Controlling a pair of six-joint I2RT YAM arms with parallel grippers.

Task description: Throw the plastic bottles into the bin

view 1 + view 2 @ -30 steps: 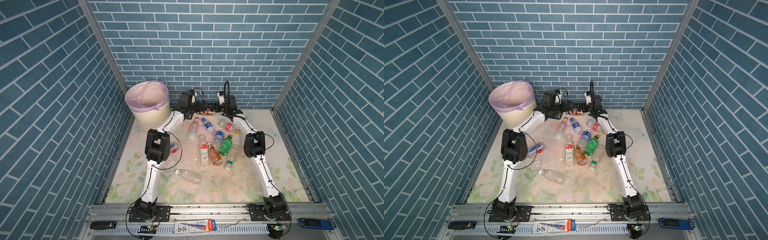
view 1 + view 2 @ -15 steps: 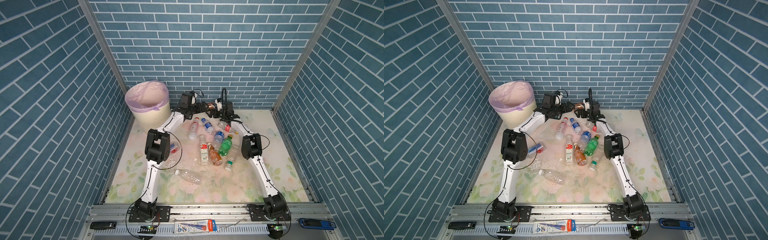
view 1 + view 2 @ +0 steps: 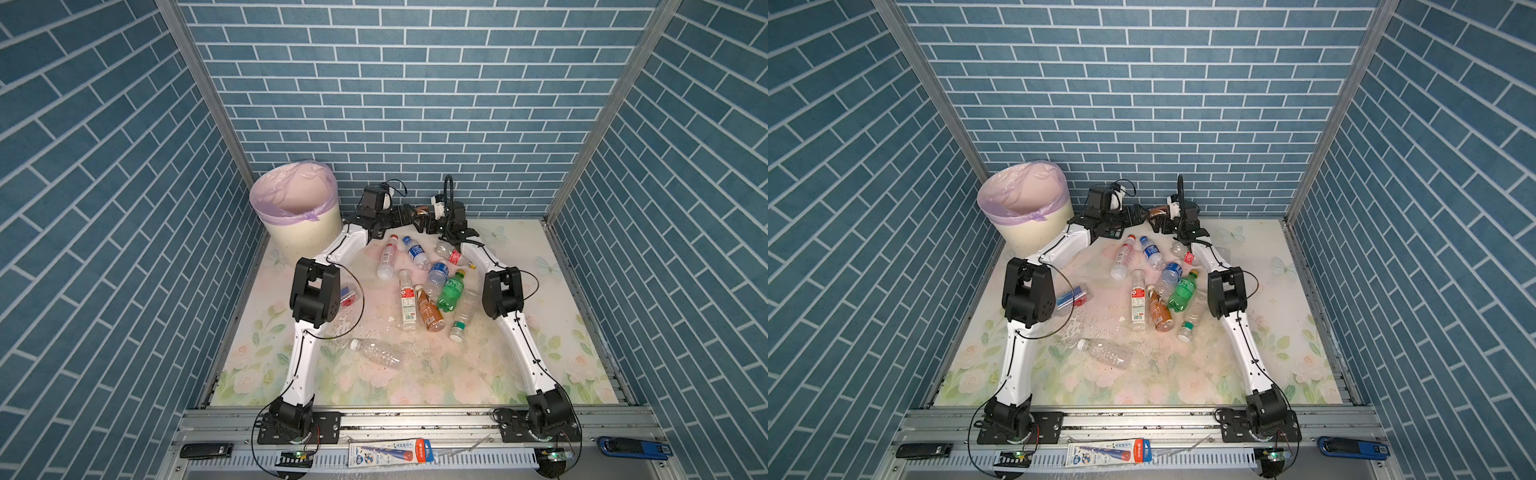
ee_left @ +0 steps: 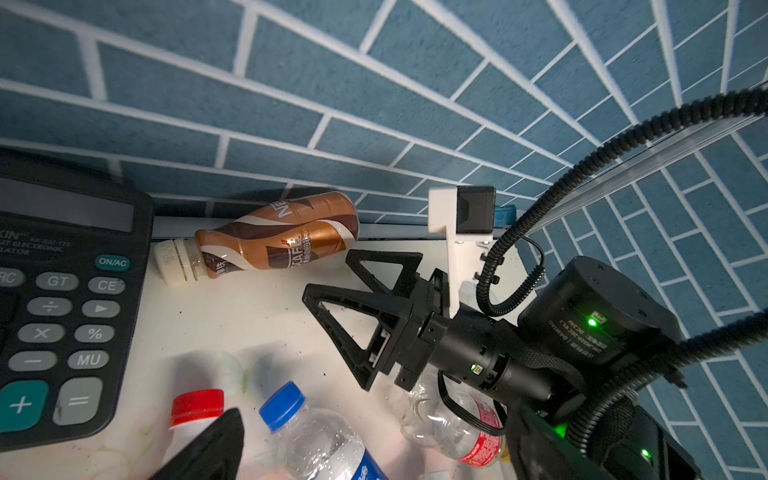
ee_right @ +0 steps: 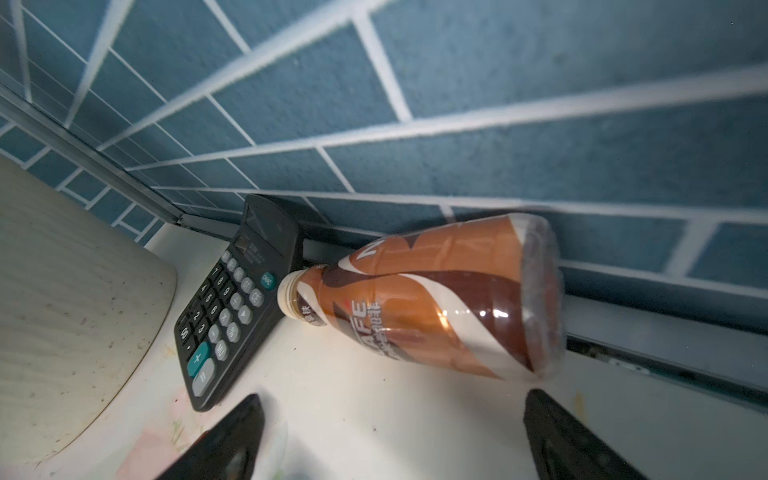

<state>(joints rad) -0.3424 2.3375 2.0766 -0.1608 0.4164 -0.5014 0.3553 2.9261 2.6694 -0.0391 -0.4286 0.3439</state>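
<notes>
Jaws of the right gripper (image 4: 328, 272) stood apart, facing the brown bottle (image 4: 274, 241), which lay on its side against the back wall (image 4: 374, 104), cap just beside the calculator (image 4: 62, 291); seemingly lined up for a grasp. The left gripper (image 3: 405, 217) hovered close by, jaws apart, empty. The other bottles (image 3: 451, 289) littered the bench (image 3: 519, 332); the bin (image 3: 299, 232) stood in the far left corner. A second earlier the right gripper had stood higher; the left looked unmoved.
</notes>
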